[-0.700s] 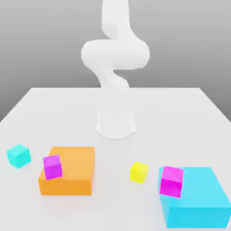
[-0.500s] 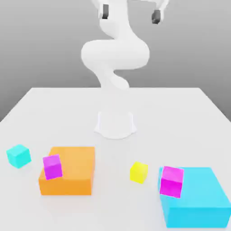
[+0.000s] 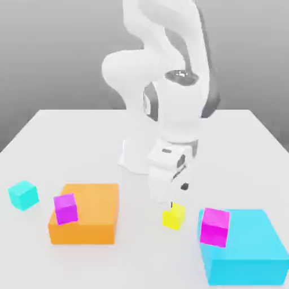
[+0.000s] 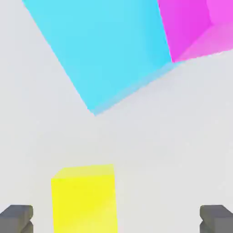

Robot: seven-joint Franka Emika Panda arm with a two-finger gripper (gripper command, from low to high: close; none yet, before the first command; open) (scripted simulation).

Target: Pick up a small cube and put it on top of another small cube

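1. Nearest the camera, a big cyan block (image 3: 242, 245) carries a magenta cube (image 3: 215, 227) on its corner.
2. Just behind, the yellow cube (image 3: 173, 216) sits on the white surface (image 3: 68, 141).
3. Directly above it hangs the hand (image 3: 169, 195), fingers (image 4: 18, 218) spread wide, gripping nothing.

A white Panda arm (image 3: 169, 107) bends down over the white table (image 3: 68, 130), its gripper (image 3: 169, 198) just above a small yellow cube (image 3: 173, 217). A magenta cube (image 3: 65, 208) sits on an orange block (image 3: 93, 217); another magenta cube (image 3: 215, 227) sits on a large cyan block (image 3: 248, 245). A small cyan cube (image 3: 23, 195) lies apart at the exterior view's left.
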